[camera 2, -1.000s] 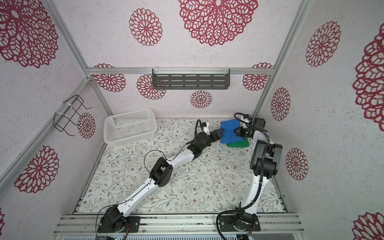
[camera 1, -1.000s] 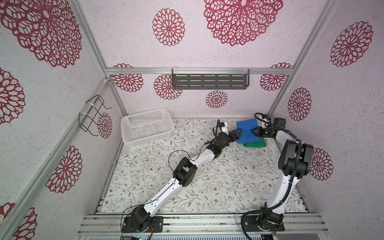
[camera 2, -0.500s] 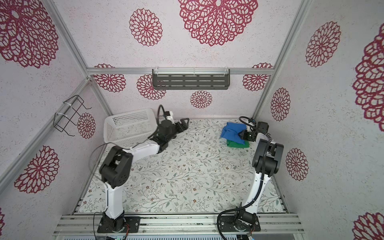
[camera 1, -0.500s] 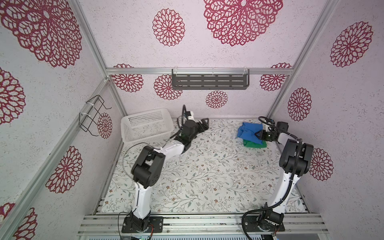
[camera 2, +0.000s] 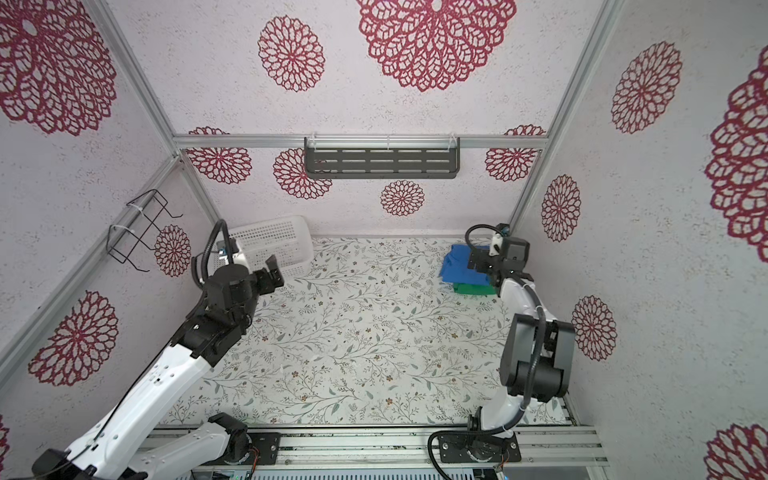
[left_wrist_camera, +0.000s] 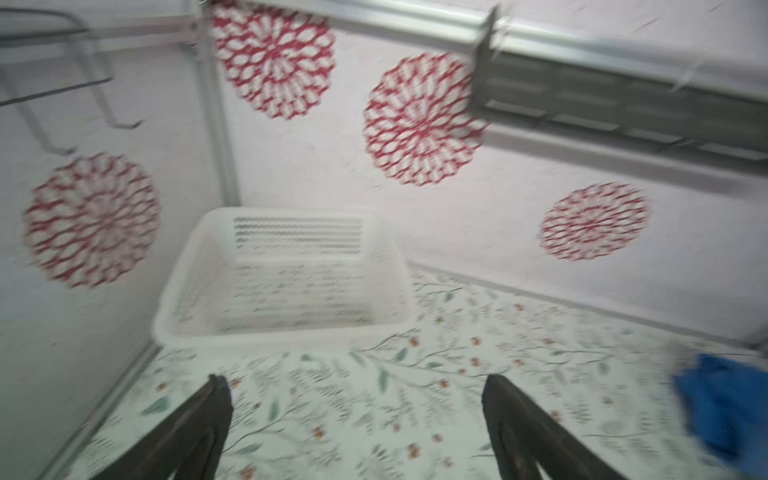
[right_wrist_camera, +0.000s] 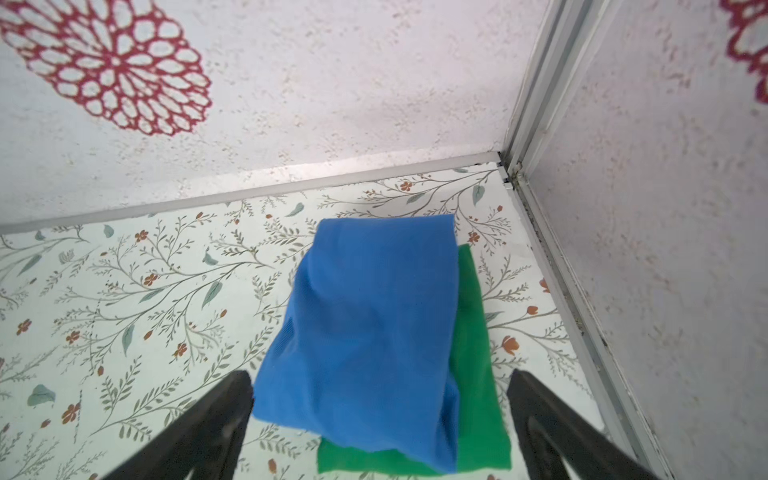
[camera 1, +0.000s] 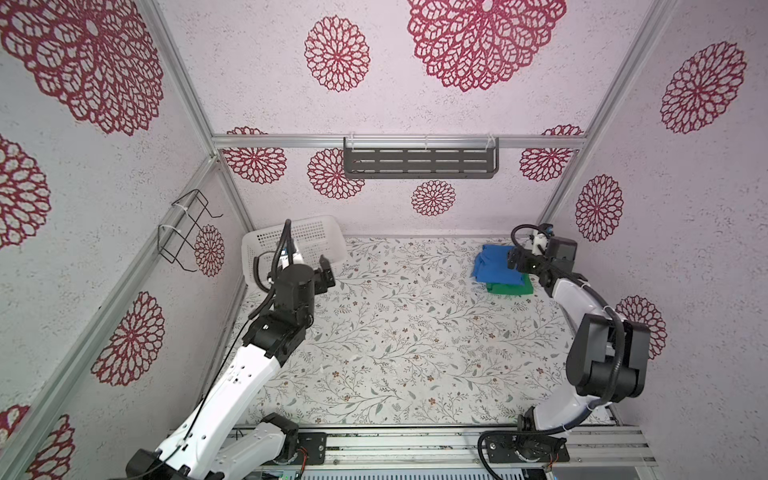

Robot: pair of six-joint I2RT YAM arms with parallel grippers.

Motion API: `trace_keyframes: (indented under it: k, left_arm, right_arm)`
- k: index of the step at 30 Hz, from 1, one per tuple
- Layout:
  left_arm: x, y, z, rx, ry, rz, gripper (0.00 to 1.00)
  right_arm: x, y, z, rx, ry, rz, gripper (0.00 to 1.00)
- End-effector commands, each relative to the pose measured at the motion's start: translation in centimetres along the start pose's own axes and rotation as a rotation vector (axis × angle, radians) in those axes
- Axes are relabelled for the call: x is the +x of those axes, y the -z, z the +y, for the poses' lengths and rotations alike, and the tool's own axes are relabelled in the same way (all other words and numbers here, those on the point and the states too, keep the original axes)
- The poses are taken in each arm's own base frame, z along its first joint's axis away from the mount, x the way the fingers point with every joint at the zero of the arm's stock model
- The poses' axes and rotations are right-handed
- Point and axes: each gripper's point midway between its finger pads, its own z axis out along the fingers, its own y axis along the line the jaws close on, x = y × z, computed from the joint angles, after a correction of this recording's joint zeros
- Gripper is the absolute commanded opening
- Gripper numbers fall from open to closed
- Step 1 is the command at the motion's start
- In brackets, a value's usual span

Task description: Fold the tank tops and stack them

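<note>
Floral-printed tabletop (camera 1: 395, 332) was seen enclosed by white walls with red rosettes, and the tank tops were found stacked at its far right corner, at the centre right of both top views. The blue top (right_wrist_camera: 374, 311) was laid folded over the green top (right_wrist_camera: 473, 365), but askew, so that a green strip was left showing along one side and at the near end. The right gripper (right_wrist_camera: 380, 374) was held with its jaws spread wide and empty, one finger to each side of the stack's near end; whether cloth was touched could not be told. The left gripper (left_wrist_camera: 354, 378) was likewise spread wide with nothing in it, well apart from the stack and well above and back from the white basket (camera 1: 316, 237) at the centre left of a top view. The task was judged nearly complete, so the main hazards were judged to lie in the retreat. A fingertip could be caught in the bulging blue fold, and the upper layer could be dragged off or opened out if the arm were drawn back low. The skew could be worsened by any nudge, since soft cloth slides readily on cloth. The basket could be knocked if the left gripper were swung carelessly, though ample room was left between them.
</note>
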Motion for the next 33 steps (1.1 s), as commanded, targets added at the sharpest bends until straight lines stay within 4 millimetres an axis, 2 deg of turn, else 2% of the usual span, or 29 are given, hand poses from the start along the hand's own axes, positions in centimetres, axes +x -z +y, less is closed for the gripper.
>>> trace_keyframes:
  k: [1, 3, 5, 7, 9, 12, 15, 18, 22, 24, 29, 33]
  left_arm:
    - [6.2, -0.3, 6.5, -0.165, -0.169, 0.137, 0.97]
    - [7.7, -0.5, 8.8, -0.204, -0.134, 0.114, 0.97]
    - [8.2, -1.0, 10.0, -0.238, -0.097, 0.078, 0.97]
    - [9.1, -1.8, 11.6, -0.305, -0.082, 0.086, 0.97]
    - [10.8, -3.3, 13.7, -0.378, -0.079, 0.115, 0.97]
    - [12.9, -5.8, 14.6, -0.359, -0.038, 0.142, 0.97]
    - [13.5, -7.4, 14.4, -0.314, -0.004, 0.093, 0.97]
    - [13.3, -8.5, 14.2, -0.267, 0.046, 0.026, 0.97]
    - [12.7, -9.7, 13.6, -0.213, 0.035, -0.009, 0.97]
    - [12.3, -10.3, 13.5, -0.185, 0.036, -0.028, 0.97]
    - [12.4, -12.2, 13.2, -0.139, 0.044, 0.022, 0.97]
    - [12.0, -12.1, 11.7, -0.038, 0.115, -0.068, 0.97]
  right_arm:
    - [1.6, 2.4, 2.0, 0.149, 0.078, -0.082, 0.99]
    - [3.9, 3.9, 3.8, 0.173, 0.125, -0.1, 0.99]
    - [6.3, 4.8, 5.3, 0.164, 0.153, -0.104, 0.99]
    - [8.8, 5.1, 6.6, 0.148, 0.195, -0.091, 0.99]
    - [11.4, 4.7, 6.8, 0.169, 0.254, -0.062, 0.99]
    - [13.2, 4.9, 6.7, 0.179, 0.263, -0.124, 0.99]
    - [12.1, 6.3, 6.7, 0.187, 0.246, -0.237, 0.99]
    - [11.7, 6.5, 5.9, 0.234, 0.261, -0.255, 0.99]
    - [11.0, 6.9, 4.1, 0.306, 0.264, -0.341, 0.99]
    - [11.2, 6.5, 3.4, 0.294, 0.231, -0.314, 0.99]
    - [11.4, 7.6, 1.3, 0.266, 0.109, -0.374, 0.99]
    - [12.0, 6.9, -0.4, 0.256, 0.032, -0.383, 0.99]
